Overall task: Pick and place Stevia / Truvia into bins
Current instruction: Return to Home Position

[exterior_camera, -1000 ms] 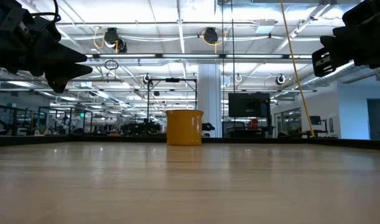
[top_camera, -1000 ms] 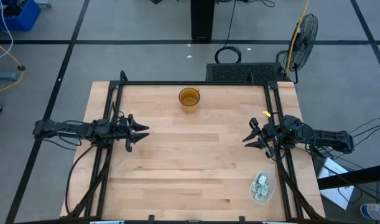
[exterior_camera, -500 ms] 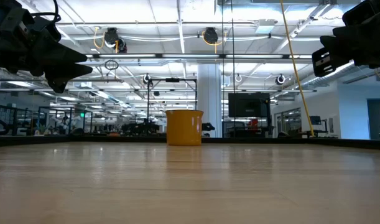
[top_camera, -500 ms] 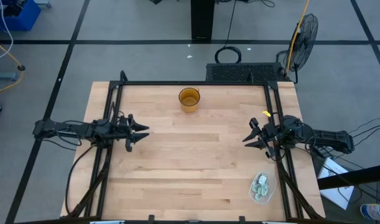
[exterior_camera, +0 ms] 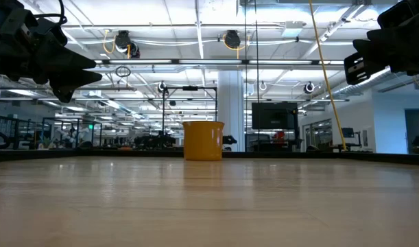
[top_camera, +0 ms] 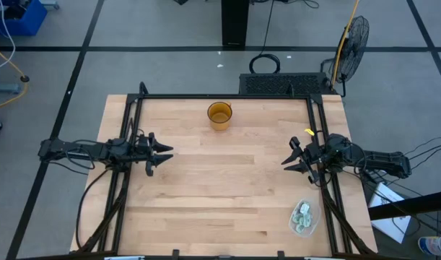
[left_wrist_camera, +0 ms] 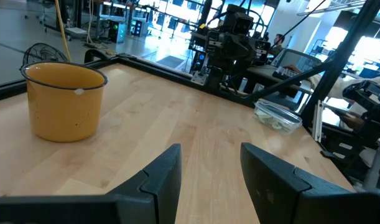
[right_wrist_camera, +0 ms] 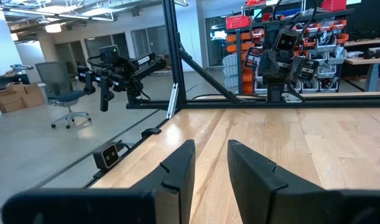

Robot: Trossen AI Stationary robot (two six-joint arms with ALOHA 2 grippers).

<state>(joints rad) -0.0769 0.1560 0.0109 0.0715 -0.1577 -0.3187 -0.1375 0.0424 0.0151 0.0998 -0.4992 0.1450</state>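
Note:
The amber cup (top_camera: 219, 115) stands upright on its base near the far edge of the table, also in the low view (exterior_camera: 203, 140) and the left wrist view (left_wrist_camera: 65, 99). The clear shallow tub (top_camera: 304, 217) sits at the near right corner, with several pale green and white sachets (top_camera: 303, 215) lying inside it; the left wrist view shows the tub (left_wrist_camera: 277, 115) too. My left gripper (top_camera: 161, 159) hovers open over the table's left side. My right gripper (top_camera: 291, 157) hovers open over the right side, on the far side of the tub. Both hang well above the wood.
A black metal frame (top_camera: 227, 97) runs along the far, left and right edges of the table. The wooden surface between the two grippers (top_camera: 227, 173) is bare. A fan (top_camera: 354, 36) stands on the floor beyond the far right corner.

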